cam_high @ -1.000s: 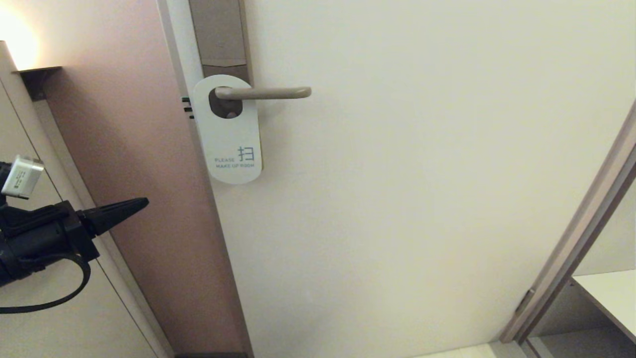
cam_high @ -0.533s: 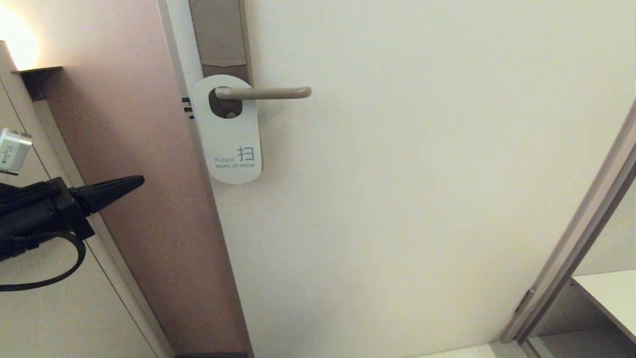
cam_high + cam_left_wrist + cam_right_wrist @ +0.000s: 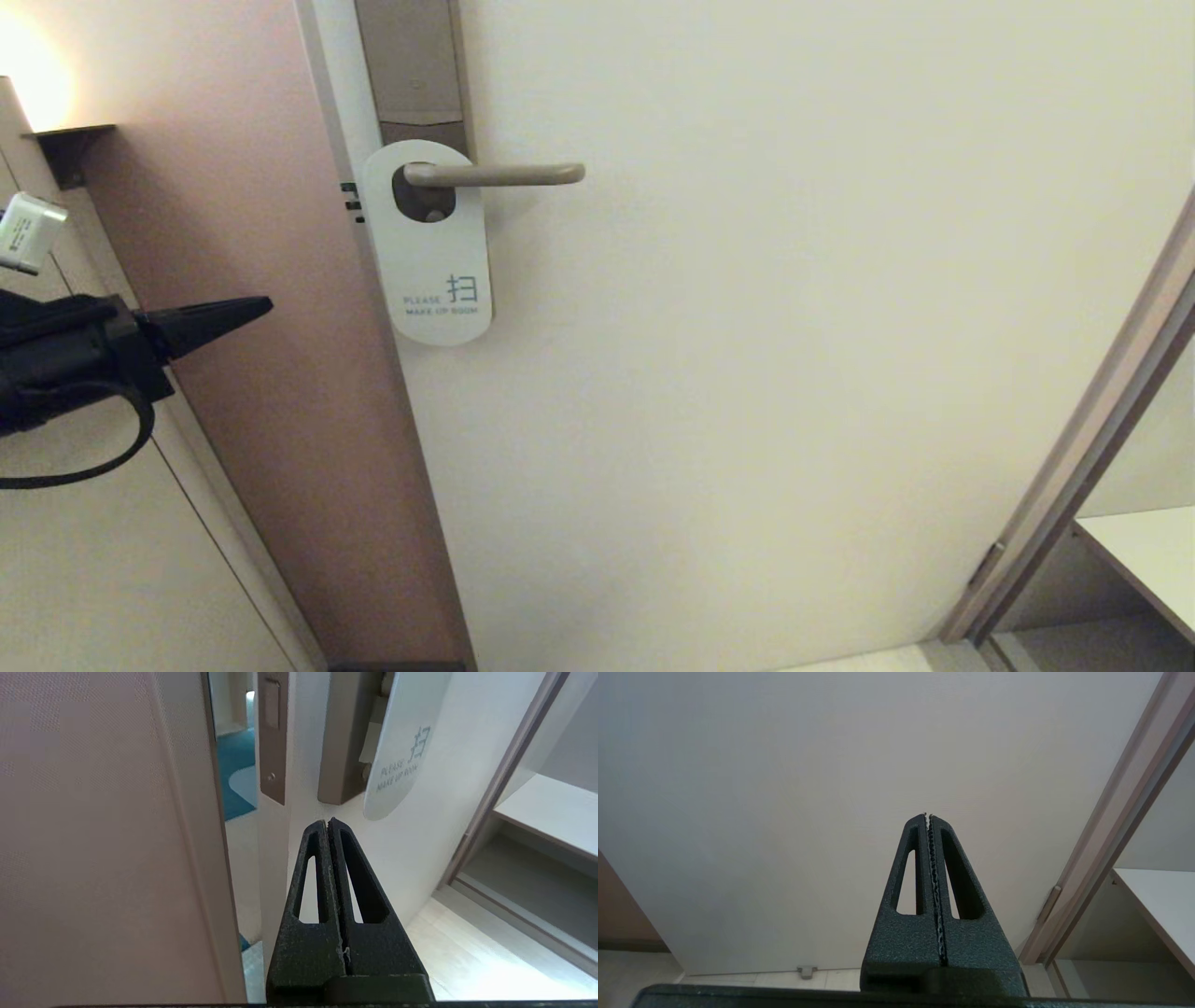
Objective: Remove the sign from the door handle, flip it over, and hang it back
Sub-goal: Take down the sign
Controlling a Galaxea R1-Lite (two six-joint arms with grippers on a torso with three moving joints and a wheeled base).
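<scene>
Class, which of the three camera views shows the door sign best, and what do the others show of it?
The head view: the whole sign hangs face-on from the door handle, white side and hole visible. The left wrist view catches only its lower part, at a slant. The right wrist view shows none of it.

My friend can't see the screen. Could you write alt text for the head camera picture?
A white sign reading "PLEASE MAKE UP ROOM" hangs by its hole on a beige door handle of a pale door. At the left edge, the robot's black left gripper, shut and empty, points toward the sign without touching it.
</scene>
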